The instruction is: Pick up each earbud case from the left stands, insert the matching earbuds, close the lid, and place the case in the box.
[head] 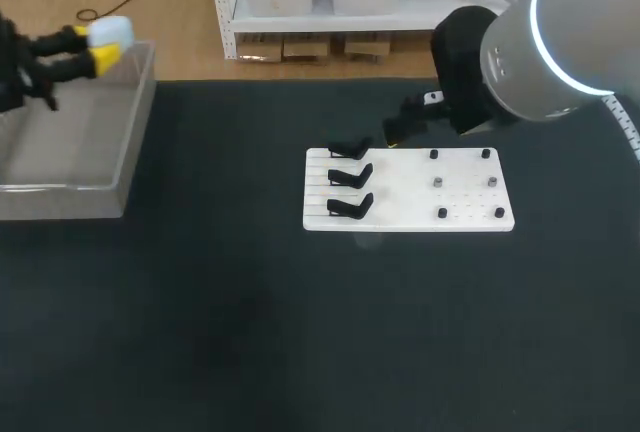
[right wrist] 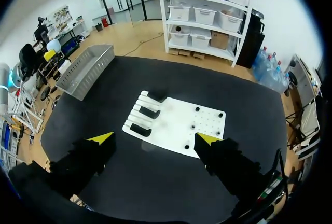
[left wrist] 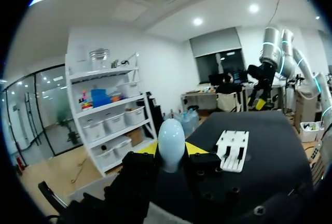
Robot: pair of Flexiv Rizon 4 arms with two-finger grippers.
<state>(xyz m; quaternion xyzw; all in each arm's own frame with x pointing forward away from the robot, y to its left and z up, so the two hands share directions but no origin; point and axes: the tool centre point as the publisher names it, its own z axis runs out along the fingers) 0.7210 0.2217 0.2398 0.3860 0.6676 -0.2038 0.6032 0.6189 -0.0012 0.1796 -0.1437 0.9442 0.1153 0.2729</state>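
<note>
Left jaws pinch the earbud case (left wrist: pixel 171 140), overhead seen above the box (head: pixel 60 202).

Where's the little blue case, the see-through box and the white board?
earbud case (left wrist: pixel 171 142): left wrist view, middle of its rounded pale blue shell.
box (head: pixel 138 127): head view, its long clear side wall.
white board (head: pixel 400 197): head view, bare middle patch.

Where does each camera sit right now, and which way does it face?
Head view: above and behind, looking down at the black table; left gripper and right arm show.
Left wrist view: looks along fingers shut on the pale blue rounded earbud case, across the table.
Right wrist view: held high, facing down between its open fingers.
Shared: all show the white board with black stands.
</note>
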